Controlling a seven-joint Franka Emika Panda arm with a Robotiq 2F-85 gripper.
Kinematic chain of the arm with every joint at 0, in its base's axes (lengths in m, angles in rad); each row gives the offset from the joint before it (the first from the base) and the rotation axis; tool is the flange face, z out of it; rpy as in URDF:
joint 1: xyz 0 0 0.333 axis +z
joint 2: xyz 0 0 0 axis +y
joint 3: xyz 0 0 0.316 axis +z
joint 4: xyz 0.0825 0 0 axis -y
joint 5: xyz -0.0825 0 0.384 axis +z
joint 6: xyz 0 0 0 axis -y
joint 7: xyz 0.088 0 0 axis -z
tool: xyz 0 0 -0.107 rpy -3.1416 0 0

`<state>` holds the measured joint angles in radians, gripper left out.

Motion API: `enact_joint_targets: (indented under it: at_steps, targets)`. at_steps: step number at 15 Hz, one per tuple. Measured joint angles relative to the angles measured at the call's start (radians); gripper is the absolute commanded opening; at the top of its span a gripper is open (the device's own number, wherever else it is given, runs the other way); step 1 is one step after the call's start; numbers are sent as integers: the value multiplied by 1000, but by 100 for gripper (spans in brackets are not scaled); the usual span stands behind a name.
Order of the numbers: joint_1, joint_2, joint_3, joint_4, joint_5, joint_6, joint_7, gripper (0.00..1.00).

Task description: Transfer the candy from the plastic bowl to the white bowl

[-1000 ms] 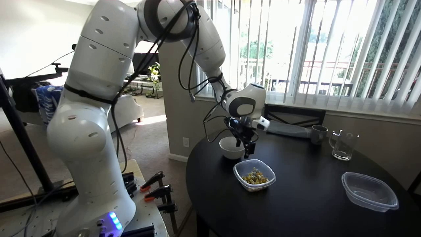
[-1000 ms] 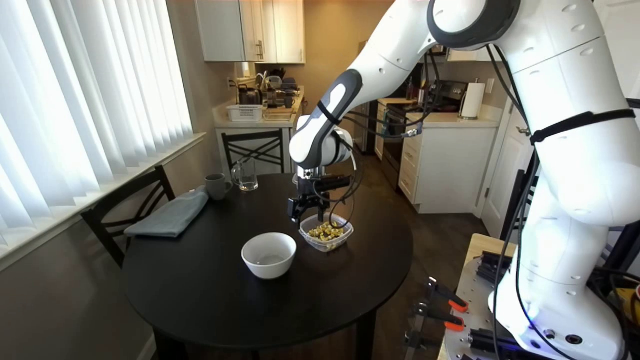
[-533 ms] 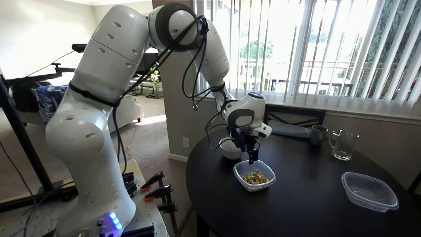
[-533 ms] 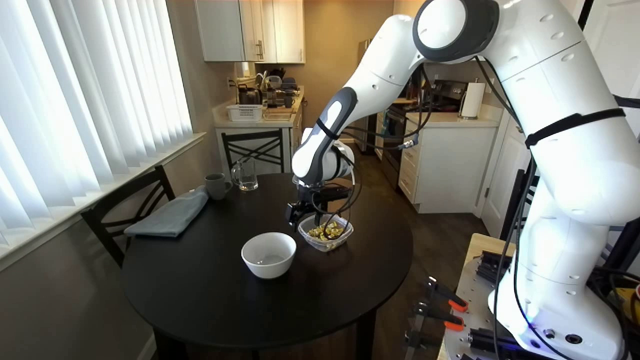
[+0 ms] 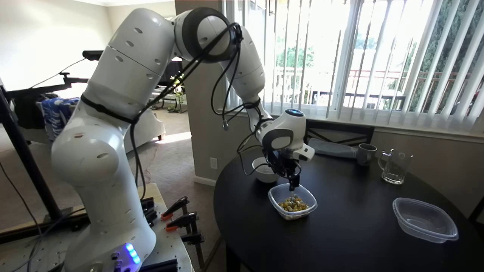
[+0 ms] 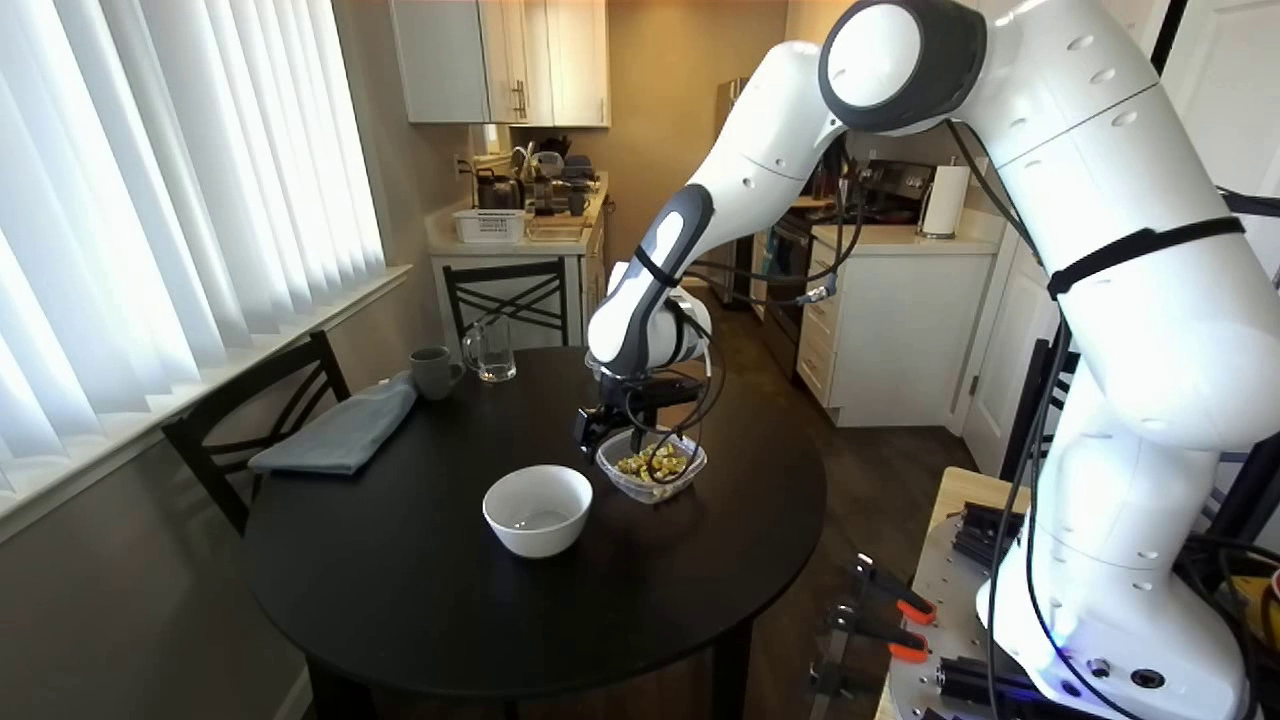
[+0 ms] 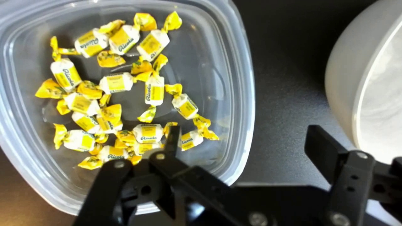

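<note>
The Franka Panda arm [image 5: 130, 56] stood arched, its far end bent low over the table [image 6: 430, 600], the hand [image 7: 247, 144] pointing downward. The fingers [image 7: 325, 150] were spread wide, one over the squarish translucent plastic bowl [image 7: 244, 91], the other between it and the white bowl [image 7: 348, 72]; contact could not be told. The yellow-wrapped Ricola candies [image 7: 116, 82] lay in the plastic bowl.

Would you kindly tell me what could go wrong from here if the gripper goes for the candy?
Closing here might pinch the plastic bowl: in the wrist view, one finger of the open gripper shows over its inside and the other beyond its rim. Several wrapped pieces of the candy overlap, so a grasp could catch more than one or let one slip. The outer finger shows close to the white bowl in that view, so lowering may nudge it.
</note>
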<state>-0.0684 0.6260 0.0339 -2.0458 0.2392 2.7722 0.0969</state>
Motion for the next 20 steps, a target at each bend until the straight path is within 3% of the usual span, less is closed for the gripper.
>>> enact_joint_targets:
  at_steps: [7, 8, 10, 20]
  targets:
    - [13, 47, -10, 35, -3, 26, 3, 100]
    - [18, 57, -17, 44, -4, 26, 6, 75]
    - [27, 78, -30, 60, -7, 26, 7, 68]
    - [39, 107, -42, 69, -9, 82, 7, 5]
